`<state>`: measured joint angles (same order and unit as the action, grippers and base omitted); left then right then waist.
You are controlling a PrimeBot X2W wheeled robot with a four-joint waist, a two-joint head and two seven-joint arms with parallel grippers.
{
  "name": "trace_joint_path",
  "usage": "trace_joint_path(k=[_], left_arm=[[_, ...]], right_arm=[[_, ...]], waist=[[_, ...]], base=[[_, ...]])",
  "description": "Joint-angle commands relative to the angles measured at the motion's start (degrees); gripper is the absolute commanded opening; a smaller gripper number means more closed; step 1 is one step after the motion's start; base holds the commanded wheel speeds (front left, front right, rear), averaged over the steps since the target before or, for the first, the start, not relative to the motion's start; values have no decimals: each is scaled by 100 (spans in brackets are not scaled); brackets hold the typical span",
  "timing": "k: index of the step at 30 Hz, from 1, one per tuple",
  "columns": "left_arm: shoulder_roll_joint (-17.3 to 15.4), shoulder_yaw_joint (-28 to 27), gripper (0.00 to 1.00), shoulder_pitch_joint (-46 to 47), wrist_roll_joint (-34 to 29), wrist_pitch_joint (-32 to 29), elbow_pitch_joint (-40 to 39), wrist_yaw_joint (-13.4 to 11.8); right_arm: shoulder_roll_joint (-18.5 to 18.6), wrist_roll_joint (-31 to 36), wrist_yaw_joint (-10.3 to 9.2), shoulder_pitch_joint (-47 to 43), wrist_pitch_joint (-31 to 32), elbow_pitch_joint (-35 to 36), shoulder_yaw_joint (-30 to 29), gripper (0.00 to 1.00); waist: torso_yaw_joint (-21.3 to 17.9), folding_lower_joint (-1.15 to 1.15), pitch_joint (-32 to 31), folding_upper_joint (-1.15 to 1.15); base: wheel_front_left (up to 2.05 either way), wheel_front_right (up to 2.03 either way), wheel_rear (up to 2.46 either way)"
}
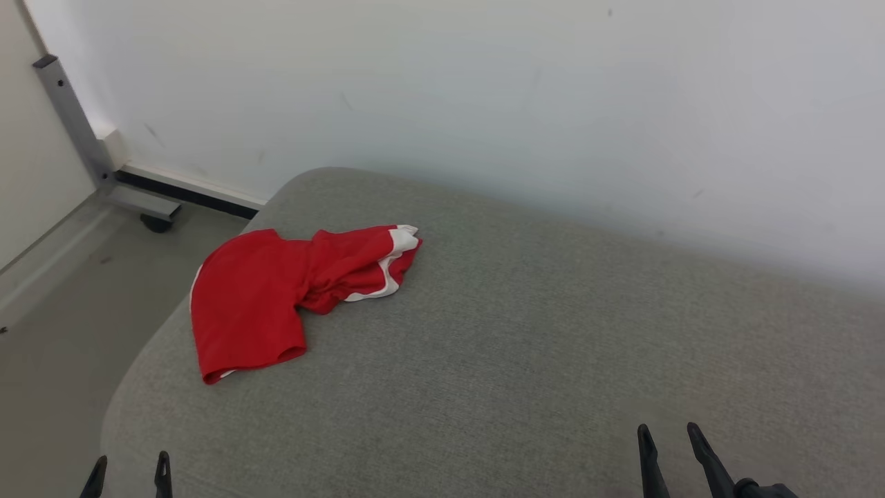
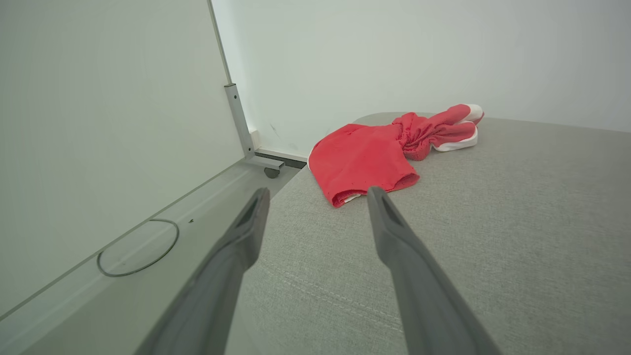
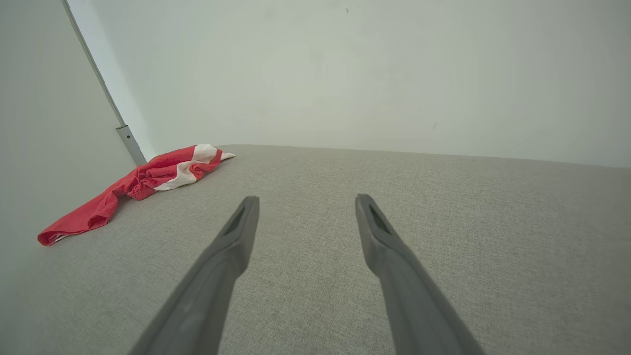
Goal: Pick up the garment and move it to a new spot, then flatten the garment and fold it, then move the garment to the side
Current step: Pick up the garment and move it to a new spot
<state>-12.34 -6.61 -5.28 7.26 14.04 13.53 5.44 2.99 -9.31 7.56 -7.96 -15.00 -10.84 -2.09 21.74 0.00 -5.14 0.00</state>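
Note:
The garment is red with white trim and lies crumpled near the left edge of the grey cushioned surface. Its flatter part is at the left and its bunched, white-trimmed end points to the right. My left gripper is at the lower left, open and empty, well short of the garment. At the lower right, my right gripper also stands open and empty, far to the right of the garment. Both pairs of dark fingers hover above the fabric surface.
A white wall runs behind the surface. At the far left, a grey metal frame leg with a caster wheel stands on the grey floor. The surface's rounded left edge drops to that floor.

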Motion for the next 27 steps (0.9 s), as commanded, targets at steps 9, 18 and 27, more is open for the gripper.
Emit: trace_joint_path(k=[9, 18, 27], left_arm=[[-54, -184, 100, -113, 187, 19, -96, -175], [-124, -251, 100, -134, 287, -39, -176, -221], [-591, 49, 100, 908, 369, -388, 21, 52]], right_arm=[[-21, 50, -12, 224, -23, -54, 143, 100], [-20, 53, -12, 318, -23, -104, 180, 100], [-17, 148, -12, 147, -14, 63, -67, 100]], waist=[[551, 0, 118, 0], [551, 0, 124, 0], [241, 0, 210, 0]], base=[[0, 0, 0], [0, 0, 0], [0, 0, 0]])
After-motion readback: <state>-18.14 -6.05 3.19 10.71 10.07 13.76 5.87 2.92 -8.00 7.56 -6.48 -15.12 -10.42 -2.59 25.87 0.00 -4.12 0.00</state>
